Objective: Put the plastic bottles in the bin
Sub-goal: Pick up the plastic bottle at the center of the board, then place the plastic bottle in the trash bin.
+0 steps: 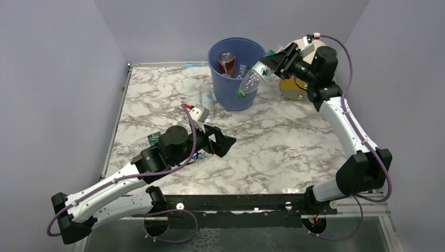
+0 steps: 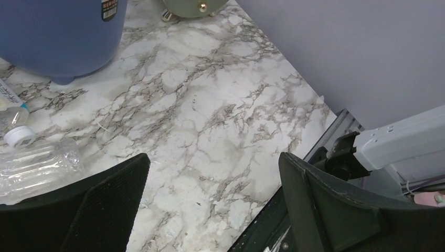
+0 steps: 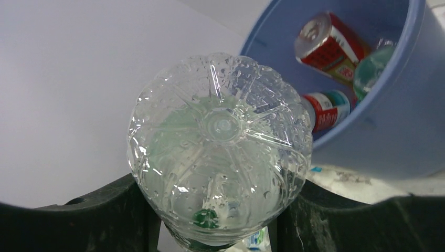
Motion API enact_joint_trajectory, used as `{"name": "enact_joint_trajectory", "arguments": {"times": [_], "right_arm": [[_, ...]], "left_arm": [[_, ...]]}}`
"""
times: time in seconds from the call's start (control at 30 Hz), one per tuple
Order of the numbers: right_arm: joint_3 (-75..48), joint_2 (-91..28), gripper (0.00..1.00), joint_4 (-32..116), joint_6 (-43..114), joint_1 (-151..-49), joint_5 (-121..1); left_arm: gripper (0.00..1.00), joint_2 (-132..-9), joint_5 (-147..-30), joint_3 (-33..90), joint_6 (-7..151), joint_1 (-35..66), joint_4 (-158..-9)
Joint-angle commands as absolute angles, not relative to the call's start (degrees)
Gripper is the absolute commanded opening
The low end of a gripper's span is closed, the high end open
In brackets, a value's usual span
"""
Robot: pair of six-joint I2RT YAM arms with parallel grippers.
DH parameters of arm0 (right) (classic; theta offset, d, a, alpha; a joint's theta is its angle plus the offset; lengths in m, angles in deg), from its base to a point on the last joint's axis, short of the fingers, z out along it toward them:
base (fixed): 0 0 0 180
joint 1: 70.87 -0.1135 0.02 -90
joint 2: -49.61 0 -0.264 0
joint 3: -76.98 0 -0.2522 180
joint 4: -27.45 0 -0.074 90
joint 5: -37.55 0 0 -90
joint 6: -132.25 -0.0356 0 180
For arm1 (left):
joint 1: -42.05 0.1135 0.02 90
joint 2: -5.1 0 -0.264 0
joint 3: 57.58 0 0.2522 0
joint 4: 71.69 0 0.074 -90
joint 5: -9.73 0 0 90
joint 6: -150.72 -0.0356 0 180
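While a clear green-capped bottle point(image 1: 252, 79) is clasped in the right fingers point(image 1: 273, 64), cap tilted down toward the blue bin point(image 1: 224, 86) just ahead, delivery is judged in hand; centring over the opening, then release, is needed. The left fingers point(image 1: 219, 139) are spread wide, empty.

Left gripper point(image 1: 221, 137), frame centre, jaws spread wide, arm low; right gripper point(image 1: 274, 64), upper right, arm outstretched, clamping a bottle point(image 1: 251, 80).
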State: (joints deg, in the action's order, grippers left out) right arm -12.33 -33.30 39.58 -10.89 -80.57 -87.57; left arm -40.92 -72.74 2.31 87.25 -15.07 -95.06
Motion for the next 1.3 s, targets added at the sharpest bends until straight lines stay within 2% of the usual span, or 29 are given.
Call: {"name": "enact_joint_trajectory", "arguments": {"times": [0.0,0.4,0.7,0.93,1.2,1.27], "right_arm": [[-7.3,-36.9,0.61,35.8,-9.3,-80.5,-83.0],[0.6,-44.5,0.62,30.2,-3.5,-80.5,-74.5],[4.9,-50.4,0.63,28.9,0.8,-80.5,-72.0],[6.6,-52.9,0.67,29.4,2.8,-80.5,-72.0],[9.8,-55.3,0.86,31.5,3.6,-80.5,-74.1],[10.0,-55.2,0.87,31.8,3.9,-80.6,-74.0]], "left_arm": [[0.99,-39.2,-70.7,1.7,87.0,-15.3,-95.6],[0.99,-40.5,-71.0,0.7,87.0,-15.3,-94.3],[0.99,-40.4,-72.0,-1.1,88.1,-15.4,-93.6],[0.99,-38.3,-71.2,-3.0,88.8,-15.4,-94.4],[0.99,-38.5,-70.8,-2.9,88.1,-15.3,-94.6],[0.99,-38.6,-71.0,-2.8,88.1,-15.3,-94.4]]}}
